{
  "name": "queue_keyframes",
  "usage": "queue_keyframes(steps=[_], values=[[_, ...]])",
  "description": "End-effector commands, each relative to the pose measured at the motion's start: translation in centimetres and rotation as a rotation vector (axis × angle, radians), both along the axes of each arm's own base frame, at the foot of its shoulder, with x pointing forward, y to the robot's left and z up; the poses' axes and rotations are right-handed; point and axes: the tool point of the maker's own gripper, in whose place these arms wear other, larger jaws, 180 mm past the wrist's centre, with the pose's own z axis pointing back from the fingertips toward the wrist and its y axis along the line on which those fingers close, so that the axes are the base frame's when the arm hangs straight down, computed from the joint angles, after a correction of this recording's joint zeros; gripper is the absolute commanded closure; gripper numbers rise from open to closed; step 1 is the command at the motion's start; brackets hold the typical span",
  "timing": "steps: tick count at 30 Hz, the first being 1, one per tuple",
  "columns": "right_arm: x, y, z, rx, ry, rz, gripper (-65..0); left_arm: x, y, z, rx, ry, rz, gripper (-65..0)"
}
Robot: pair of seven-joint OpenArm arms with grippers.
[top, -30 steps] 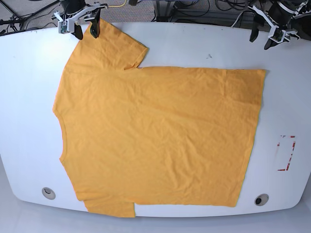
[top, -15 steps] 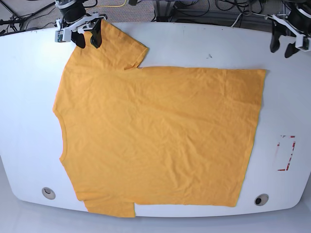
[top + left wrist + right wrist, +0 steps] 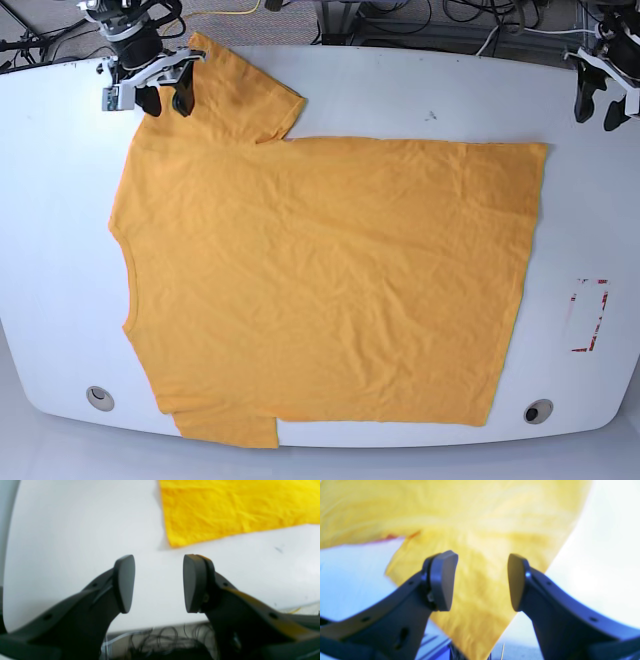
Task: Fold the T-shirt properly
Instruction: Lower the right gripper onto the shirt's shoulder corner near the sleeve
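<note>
White table point(image 3: 400, 90), cables behind; T-shirt point(image 3: 330, 280) spread flat. Left gripper point(image 3: 598, 103) and right gripper point(image 3: 162, 98) parted, empty.

The T-shirt point(image 3: 330, 280) is a plain orange-yellow all over, with no print showing; in the left wrist view it reads as a brighter, more saturated yellow, and in the right wrist view as a paler, washed-out yellow (that picture is blurred). The tabletop point(image 3: 420, 95) is glossy white, with a small dark speck point(image 3: 431, 116) near its far edge and a red-and-white marking point(image 3: 588, 314) on one side. Both the left gripper point(image 3: 157, 582) and the right gripper point(image 3: 482, 580) have matte black fingers. Black cables point(image 3: 420, 15) lie behind the tabletop.
</note>
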Motion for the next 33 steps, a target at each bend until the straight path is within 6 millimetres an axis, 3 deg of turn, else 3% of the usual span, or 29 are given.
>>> queue_keyframes(steps=[1, 4, 6, 16, 18, 26, 28, 33], values=[[0.6, -0.1, 1.0, 0.039, -0.032, -0.011, -31.9, 0.7, 0.1, 0.9, 0.007, -0.035, -0.012, -29.2], [0.9, -0.4, 1.2, 0.101, -0.034, -0.039, -31.8, 1.0, 0.1, 0.9, 0.009, -0.040, -0.013, -29.0], [1.1, -0.6, 1.6, 0.247, -0.027, -0.088, -32.0, 1.5, 0.1, 1.3, 0.024, -0.057, -0.019, -29.1], [0.5, -1.9, 1.0, 0.408, 0.006, -0.171, -32.5, 2.3, -0.1, 1.4, 0.045, -0.065, -0.033, -29.2], [-0.5, -2.5, -0.6, 0.414, 0.048, -0.200, -32.5, 2.2, 0.1, 1.4, 0.047, -0.061, -0.027, -29.8], [-1.8, -3.2, -3.3, 0.359, 0.102, -0.221, -32.3, 2.5, 0.3, 1.5, 0.045, -0.066, -0.012, -30.9], [-2.0, -3.2, -4.9, 0.309, 0.127, -0.217, -32.3, 2.5, 0.6, 1.5, 0.024, -0.063, 0.005, -31.3], [-2.3, -3.1, -5.8, 0.298, 0.147, -0.222, -32.3, 2.6, 0.6, 1.7, 0.012, -0.066, 0.007, -31.4]])
